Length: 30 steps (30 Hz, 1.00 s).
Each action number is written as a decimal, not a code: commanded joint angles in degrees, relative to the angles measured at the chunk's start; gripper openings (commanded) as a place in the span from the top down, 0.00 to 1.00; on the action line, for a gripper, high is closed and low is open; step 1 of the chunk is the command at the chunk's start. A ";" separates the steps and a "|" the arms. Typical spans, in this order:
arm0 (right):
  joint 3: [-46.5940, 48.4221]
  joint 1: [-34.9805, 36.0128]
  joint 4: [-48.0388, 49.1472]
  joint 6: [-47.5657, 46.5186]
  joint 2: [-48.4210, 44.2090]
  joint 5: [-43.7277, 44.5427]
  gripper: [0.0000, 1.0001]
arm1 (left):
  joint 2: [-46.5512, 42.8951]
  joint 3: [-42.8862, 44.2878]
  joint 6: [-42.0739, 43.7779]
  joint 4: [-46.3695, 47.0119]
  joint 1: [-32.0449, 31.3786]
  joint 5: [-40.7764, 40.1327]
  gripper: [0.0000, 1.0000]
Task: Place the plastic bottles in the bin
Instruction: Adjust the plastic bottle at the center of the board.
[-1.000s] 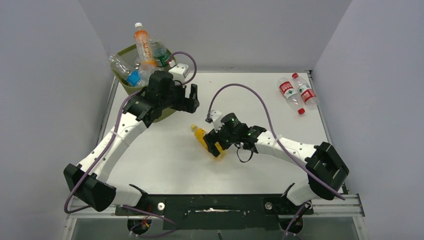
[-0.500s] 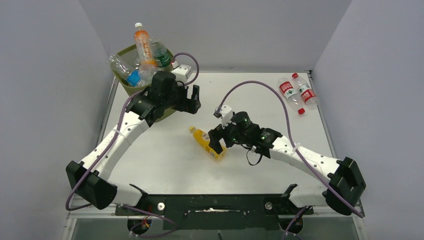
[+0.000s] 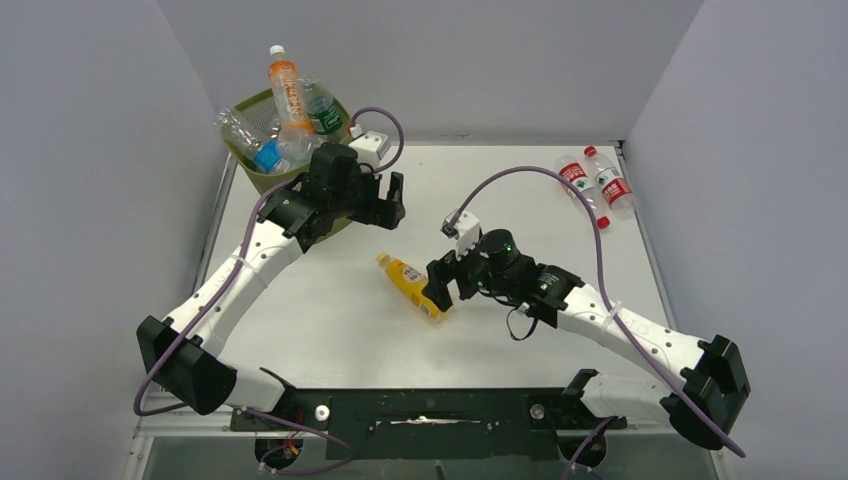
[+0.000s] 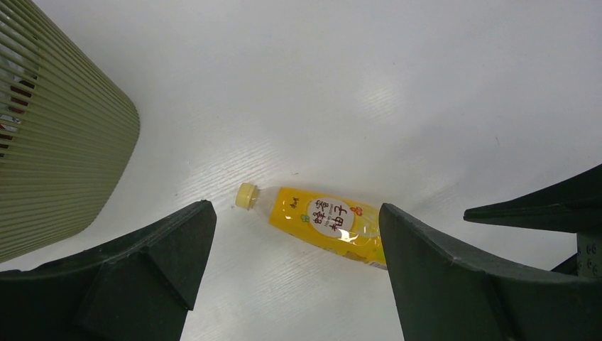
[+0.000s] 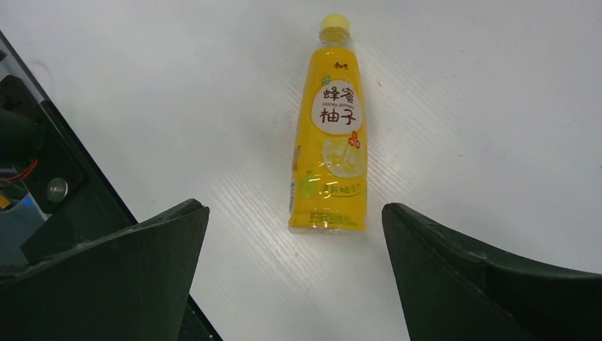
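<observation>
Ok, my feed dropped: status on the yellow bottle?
Left gripper, right gripper open, empty. Yellow bottle flat on table, before right gripper, ungripped. Nothing in the way.

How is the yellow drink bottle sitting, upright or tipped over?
Tipped over: the yellow drink bottle lies flat on the white table, label facing up.

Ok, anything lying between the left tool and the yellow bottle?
No. The left wrist view shows only bare white table between the open left tool and the yellow bottle; the bin stands aside.
</observation>
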 commanded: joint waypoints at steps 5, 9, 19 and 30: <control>-2.56 3.81 2.65 4.64 -5.41 -5.79 0.00 | 0.34 3.48 0.86 2.74 -0.34 -0.28 0.14; -4.61 7.81 4.96 7.08 -4.32 -6.79 0.01 | 0.60 3.49 1.65 2.48 -0.32 -0.99 0.14; -10.71 15.79 13.10 13.64 -1.46 -5.51 0.02 | 1.09 2.91 2.09 2.65 -0.26 -1.02 0.14; -18.00 8.66 20.80 15.31 -0.09 -4.87 0.02 | 1.16 2.07 2.66 2.93 -0.24 -0.73 0.14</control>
